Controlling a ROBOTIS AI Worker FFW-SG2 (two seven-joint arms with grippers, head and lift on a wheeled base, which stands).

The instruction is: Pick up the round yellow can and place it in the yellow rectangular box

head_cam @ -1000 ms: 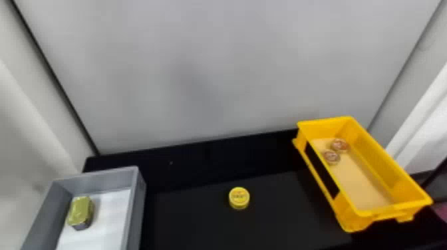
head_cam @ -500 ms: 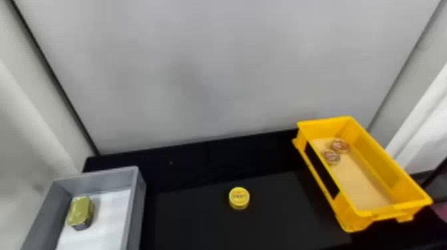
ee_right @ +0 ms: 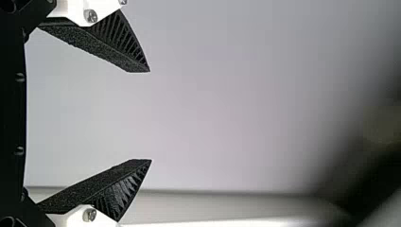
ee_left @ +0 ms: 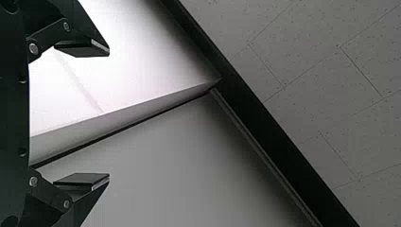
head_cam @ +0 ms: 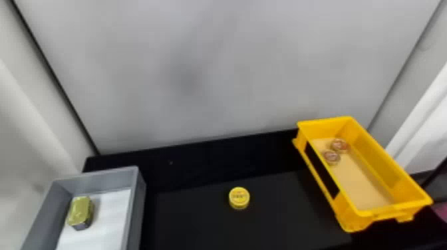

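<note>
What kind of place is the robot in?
Maybe a test room or workshop: a black table holds a yellow box and a grey box, with a plain grey panel behind.

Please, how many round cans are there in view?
3: the yellow can on the black table; a reddish can and its neighbour at the far end of the yellow box. The grey box's cut-off part could hide more.

No readable text
The print on the round yellow can [head_cam: 239,196], low and central in the head view, is too small to read.
</note>
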